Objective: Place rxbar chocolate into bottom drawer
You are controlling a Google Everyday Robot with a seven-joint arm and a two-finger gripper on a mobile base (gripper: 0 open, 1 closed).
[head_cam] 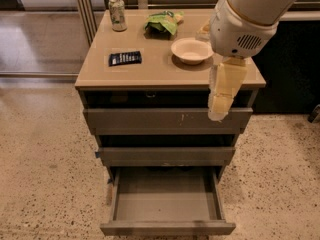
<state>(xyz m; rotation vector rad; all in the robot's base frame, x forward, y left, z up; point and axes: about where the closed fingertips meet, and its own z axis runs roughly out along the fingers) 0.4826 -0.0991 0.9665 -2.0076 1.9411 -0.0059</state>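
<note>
The rxbar chocolate, a flat black wrapper with white lettering, lies on the left part of the cabinet top. The bottom drawer is pulled out and its inside shows nothing in it. My gripper hangs pointing down in front of the cabinet's right side, higher than the cabinet top, under the big white arm housing. It is well right of the bar and above the drawer's right end. Nothing shows in it.
On the cabinet top stand a white bowl, a green snack bag and a pale green can. The middle drawers stick out slightly. Speckled floor surrounds the cabinet; a dark unit stands at right.
</note>
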